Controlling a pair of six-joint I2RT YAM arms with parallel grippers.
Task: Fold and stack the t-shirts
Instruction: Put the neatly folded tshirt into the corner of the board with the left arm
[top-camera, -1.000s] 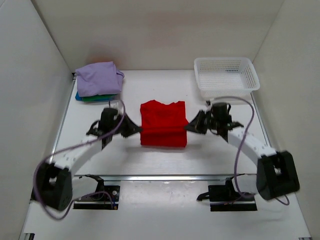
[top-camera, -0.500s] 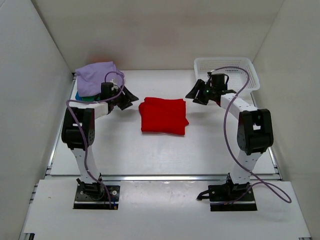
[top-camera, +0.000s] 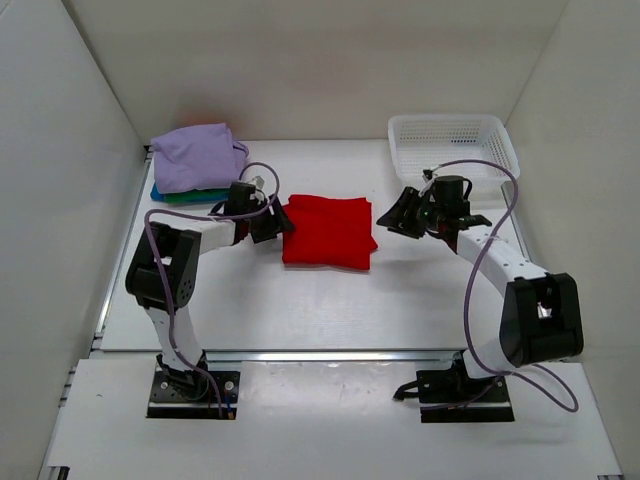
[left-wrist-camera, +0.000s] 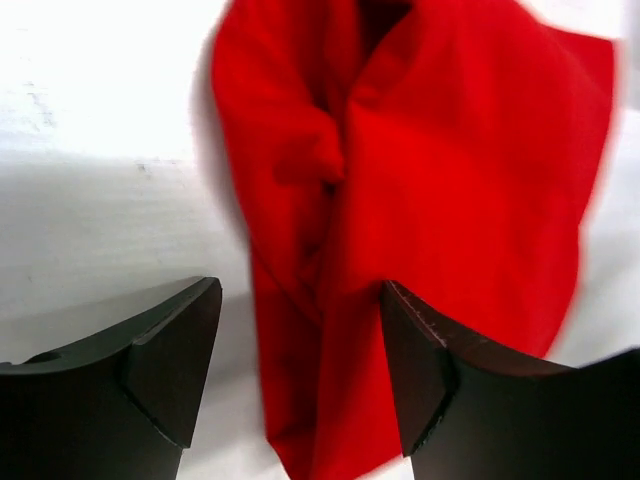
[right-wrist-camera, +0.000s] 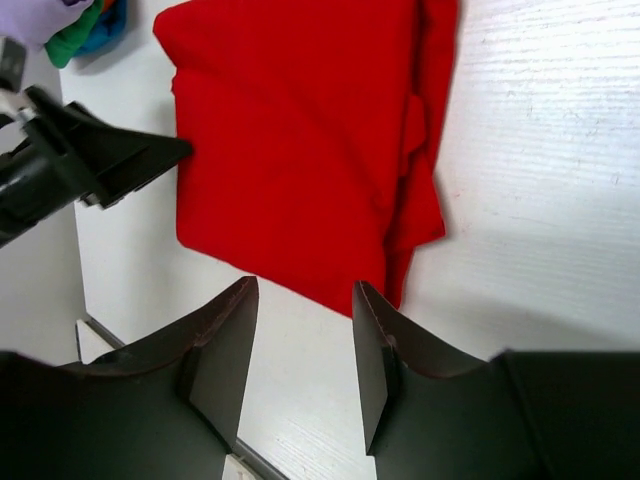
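The red t-shirt lies folded into a rough square in the middle of the table. My left gripper is at its left edge, open, and the shirt's bunched edge lies on the table below and between the fingers of the left gripper, not pinched. My right gripper hovers just off the shirt's right edge, open with nothing held. In the right wrist view the red t-shirt lies ahead of the right gripper. At the back left a lavender t-shirt tops a stack with teal and green t-shirts beneath.
A white mesh basket stands at the back right, behind the right arm. White walls close in the table on the left, right and back. The left arm's fingers show across the shirt in the right wrist view.
The red shirt's near half was folded over to the far side and both grippers let go. The arms swung to the back, then came in again beside the shirt.
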